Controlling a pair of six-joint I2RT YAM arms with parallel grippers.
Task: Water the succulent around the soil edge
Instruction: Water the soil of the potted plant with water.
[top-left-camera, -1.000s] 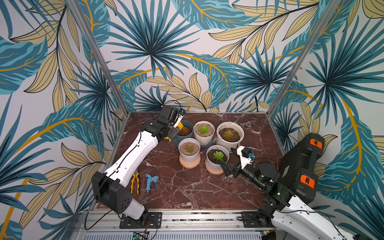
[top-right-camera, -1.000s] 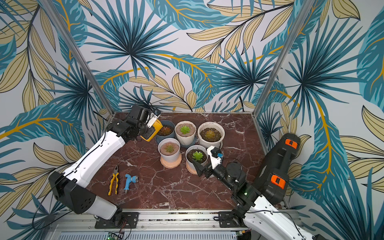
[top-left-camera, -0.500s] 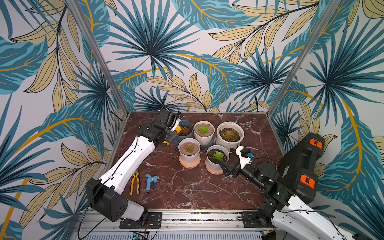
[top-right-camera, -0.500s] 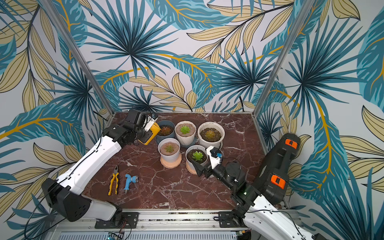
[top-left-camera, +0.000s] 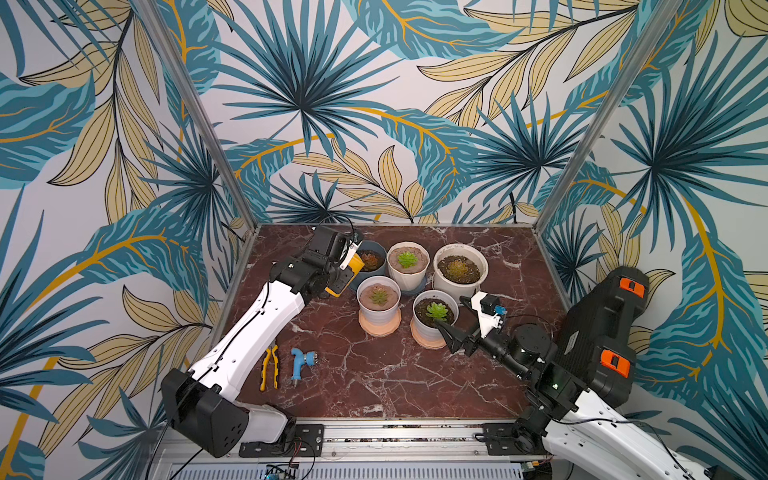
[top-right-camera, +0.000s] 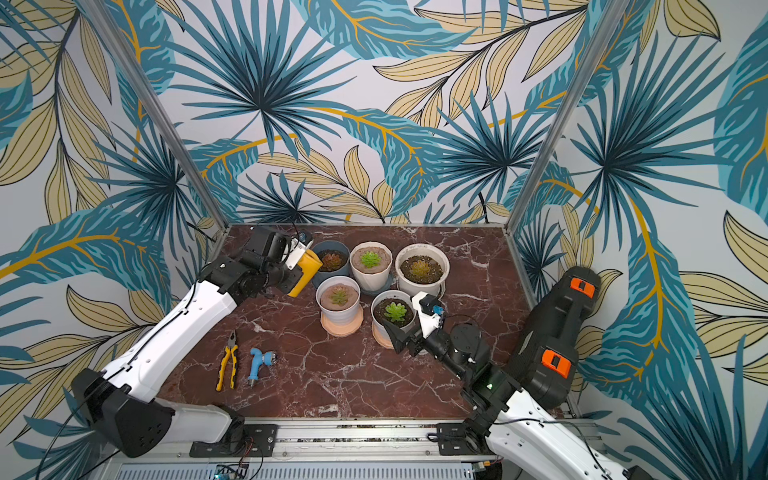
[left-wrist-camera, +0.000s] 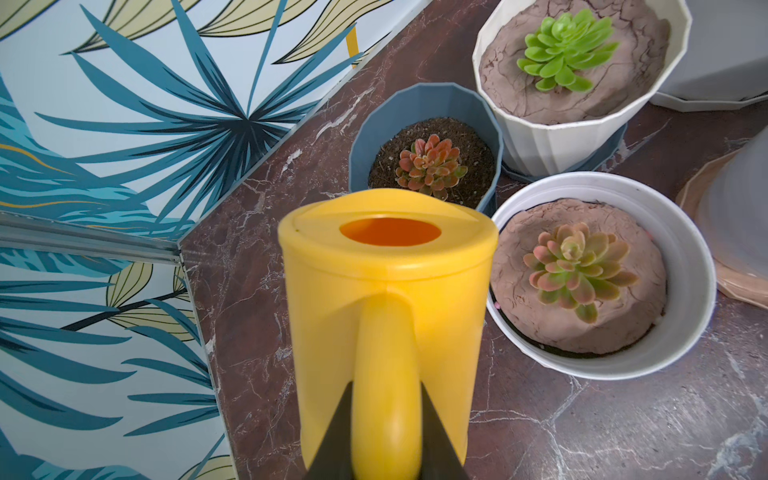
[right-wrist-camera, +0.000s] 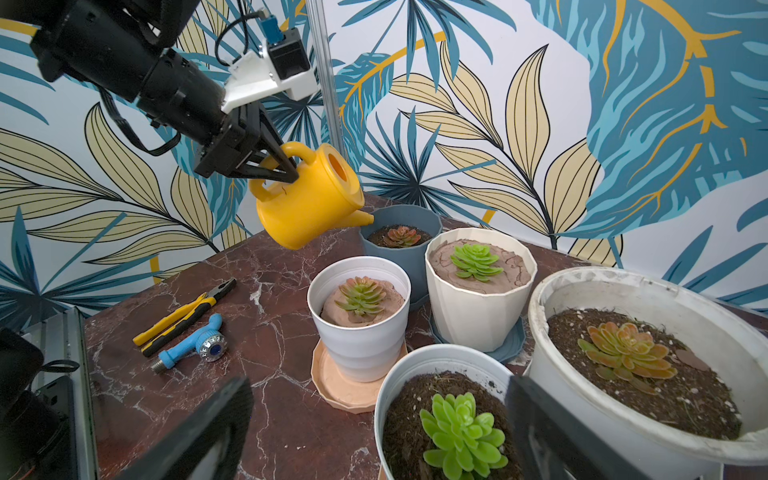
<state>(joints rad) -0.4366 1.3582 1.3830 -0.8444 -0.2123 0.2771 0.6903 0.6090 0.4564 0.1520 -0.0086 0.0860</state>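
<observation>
Probably light, stiff and slick, the watering can (right-wrist-camera: 307, 203) at 9 o'clock of the blue pot (top-left-camera: 376, 274) suits its handle (left-wrist-camera: 384, 353) grip in the clamped left pincer (right-wrist-camera: 282, 172); the right pincer (top-left-camera: 453, 316) gapes empty.

Lab booth, leaf-print walls (top-left-camera: 374, 83), aluminium posts (top-left-camera: 199, 116)

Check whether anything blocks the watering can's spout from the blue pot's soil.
Nothing visible does. The left gripper holds the watering can tilted, its spout at the blue pot rim; open soil lies around the reddish succulent.
</observation>
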